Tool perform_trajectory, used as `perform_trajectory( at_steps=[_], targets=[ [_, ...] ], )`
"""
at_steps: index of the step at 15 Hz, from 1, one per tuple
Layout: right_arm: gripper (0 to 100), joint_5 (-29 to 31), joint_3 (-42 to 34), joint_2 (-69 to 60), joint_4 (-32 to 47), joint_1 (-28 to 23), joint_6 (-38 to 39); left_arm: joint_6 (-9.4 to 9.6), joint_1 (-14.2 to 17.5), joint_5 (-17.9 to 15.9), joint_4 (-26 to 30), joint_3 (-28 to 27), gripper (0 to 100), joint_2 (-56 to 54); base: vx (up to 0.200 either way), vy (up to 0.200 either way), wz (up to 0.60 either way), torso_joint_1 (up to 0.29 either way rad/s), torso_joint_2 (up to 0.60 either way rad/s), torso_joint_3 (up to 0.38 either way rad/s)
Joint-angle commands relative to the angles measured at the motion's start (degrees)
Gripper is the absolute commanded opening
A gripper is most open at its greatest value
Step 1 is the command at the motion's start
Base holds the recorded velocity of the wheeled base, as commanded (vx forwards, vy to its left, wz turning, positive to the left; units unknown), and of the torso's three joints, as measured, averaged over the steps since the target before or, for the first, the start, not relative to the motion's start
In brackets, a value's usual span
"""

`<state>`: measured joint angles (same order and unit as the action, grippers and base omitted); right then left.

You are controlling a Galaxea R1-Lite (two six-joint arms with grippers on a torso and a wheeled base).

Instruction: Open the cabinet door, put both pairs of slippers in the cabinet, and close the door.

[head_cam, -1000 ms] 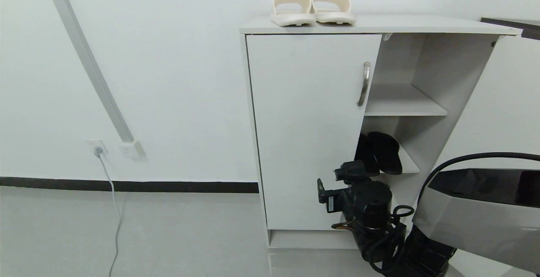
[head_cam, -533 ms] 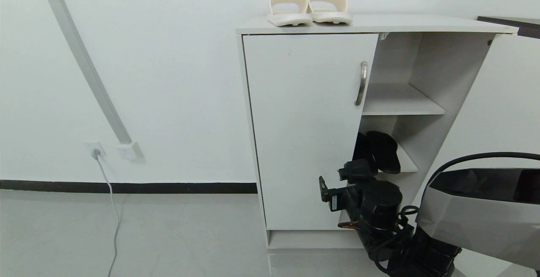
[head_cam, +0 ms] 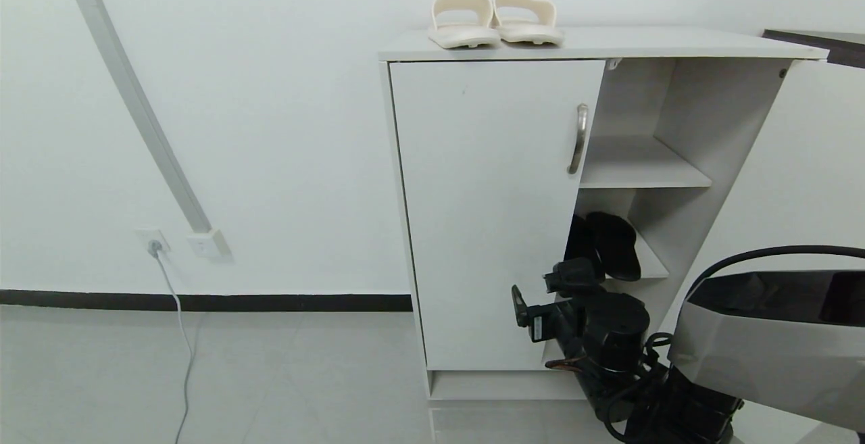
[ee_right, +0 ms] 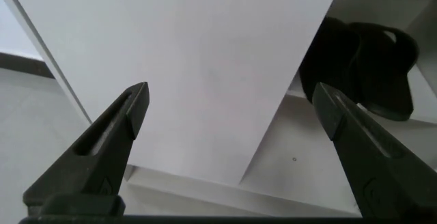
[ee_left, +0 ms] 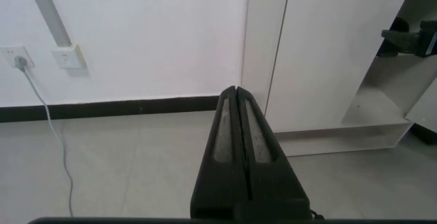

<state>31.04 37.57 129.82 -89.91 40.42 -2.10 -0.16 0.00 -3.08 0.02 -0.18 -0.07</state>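
White wall (head_cam: 270,126) over grey floor (head_cam: 284,376). At far left a slanted conduit (head_cam: 128,92) runs down to a socket (head_cam: 154,241), with a cable (head_cam: 182,336) trailing to the floor.

Left gripper (ee_left: 237,95): fingers pressed together, holding nothing. It is low and aimed at the wall base beside the cabinet's left flank.

Cabinet (head_cam: 676,42): left door (head_cam: 486,214) closed, handle (head_cam: 578,138) at its right edge. Beige slippers (head_cam: 495,19) sit on the cabinet top above this door, not yet inside. The two are touching side by side, with their long axes running front to back, toward the wall.

Right gripper (ee_right: 231,93): fingers spread wide, empty. It is low, facing the bottom right edge of the closed door. Black slippers (head_cam: 611,244) lie just beyond it on the lower shelf of the open right half, so that pair is stowed. Upper shelf (head_cam: 642,167) is bare. Right door (head_cam: 804,160) is swung open at far right.

Key relation: the beige pair lies well above the right gripper and a little to its left, at the full height of the cabinet. The right arm looks the nearer of the two. The left gripper sits farther left and low. A lift straight up comes first. A grasp across the pair's narrow width, approached from the front edge, seems the likely fit.
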Motion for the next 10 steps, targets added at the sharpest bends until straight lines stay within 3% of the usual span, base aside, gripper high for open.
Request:
perform_trajectory(
  at_steps=[1, 10],
  targets=[
    [100, 0.0, 0.0, 0.1, 0.0, 0.1, 0.0, -0.02, 0.0, 0.0, 0.1, 0.0, 0, 0.1, 0.0, 0.0, 0.0, -0.002, -0.15, -0.33],
    [100, 0.1, -0.1, 0.7, -0.1, 0.2, -0.1, -0.02, 0.0, 0.0, 0.1, 0.0, 0, 0.1, 0.0, 0.0, 0.0, 0.07, -0.44, -0.36]
  ],
)
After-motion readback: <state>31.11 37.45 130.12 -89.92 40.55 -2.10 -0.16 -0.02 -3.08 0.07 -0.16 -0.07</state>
